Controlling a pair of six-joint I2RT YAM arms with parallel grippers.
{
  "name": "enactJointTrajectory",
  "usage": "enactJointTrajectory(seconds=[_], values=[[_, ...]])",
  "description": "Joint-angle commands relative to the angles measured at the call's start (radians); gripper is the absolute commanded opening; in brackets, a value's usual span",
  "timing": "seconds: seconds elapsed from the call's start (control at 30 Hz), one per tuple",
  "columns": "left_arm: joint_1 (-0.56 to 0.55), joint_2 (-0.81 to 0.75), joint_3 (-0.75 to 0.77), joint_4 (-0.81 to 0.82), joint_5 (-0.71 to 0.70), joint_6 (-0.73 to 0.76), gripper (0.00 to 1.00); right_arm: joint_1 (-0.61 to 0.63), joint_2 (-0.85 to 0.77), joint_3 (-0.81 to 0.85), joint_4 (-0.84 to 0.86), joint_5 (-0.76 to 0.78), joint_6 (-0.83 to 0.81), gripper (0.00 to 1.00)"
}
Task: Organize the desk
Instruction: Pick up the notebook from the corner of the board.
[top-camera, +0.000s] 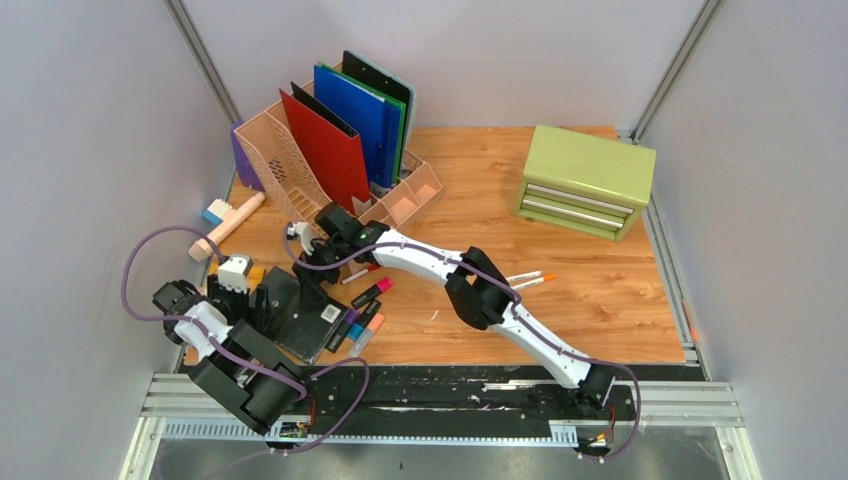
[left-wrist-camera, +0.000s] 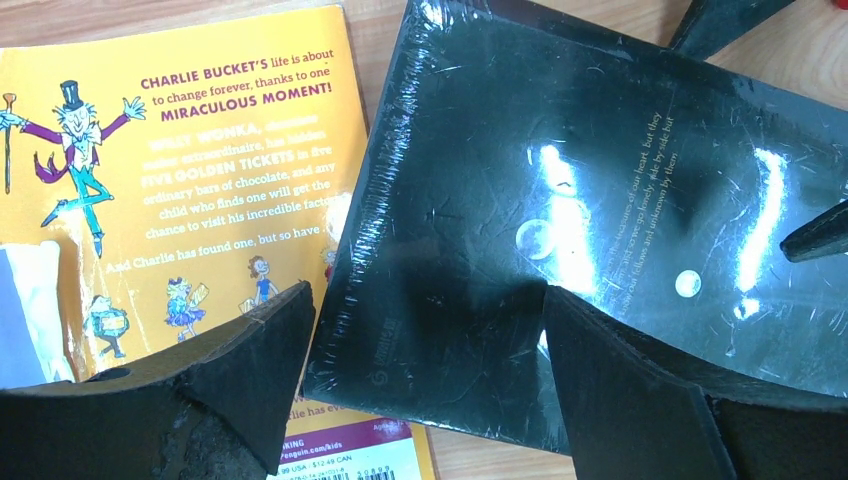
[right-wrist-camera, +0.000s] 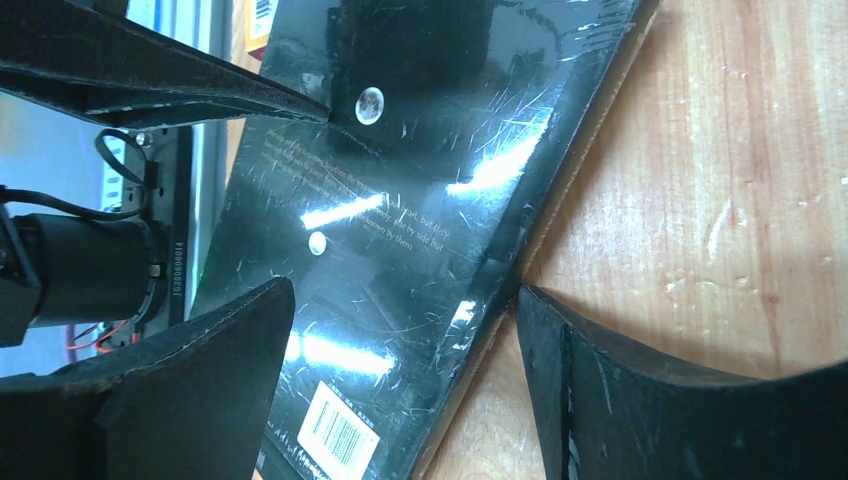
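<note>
Right claw (right-wrist-camera: 405, 295): spread wide and gripping nothing; poised low across the right edge of the black book (right-wrist-camera: 400, 200), one finger above the cover, the other above bare wood
Left claw (left-wrist-camera: 428, 292): equally wide and empty; hanging above the seam where the black book overlaps the yellow book (left-wrist-camera: 200, 180)
Arm pose: right arm (top-camera: 520, 320) stretched from its near-right base, elbow bent mid-desk, wrist reaching left; left arm (top-camera: 225, 350) folded tight at the near-left corner; the two claws almost meet over the books
Desk (top-camera: 600, 300): orange-brown wood top filling the floor between the white walls, black rail along its near edge; both books lie at its near left
Organiser (top-camera: 275, 160): peach mesh rack at far left; upright inside, a red folder (top-camera: 325, 150), a blue folder (top-camera: 350, 110) and a black clipboard (top-camera: 375, 68); contents of the small trays at its right end cannot be made out
Cabinet (top-camera: 585, 180): green, far right, two silver-handled drawers closed
Loose on the wood: markers (top-camera: 365, 310) fanned just right of the black book; two orange-tipped pens (top-camera: 527, 280) beside the right elbow
Yellow book text: "CHARLIE BUCKET'S life is about to change forever, thanks to one MIRACULOUS MOMENT!"; "FIVE GOLDEN TICKETS"; price line "$12.49 CAN"
Black book marks: glossy wrap; barcode sticker (right-wrist-camera: 340, 435) on the cover; gold lettering too fine to read
</note>
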Motion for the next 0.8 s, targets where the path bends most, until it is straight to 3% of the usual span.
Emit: enactJointTrajectory(seconds=[0.0, 0.77], values=[[-0.007, 0.041, -0.079, 0.124, -0.162, 0.093, 0.91, 0.009, 0.036, -0.003, 0.028, -0.143, 0.101, 0.82], [-0.008, 0.015, -0.13, 0.153, -0.169, 0.106, 0.9, 0.04, -0.018, -0.017, 0.185, -0.375, 0.308, 0.65]])
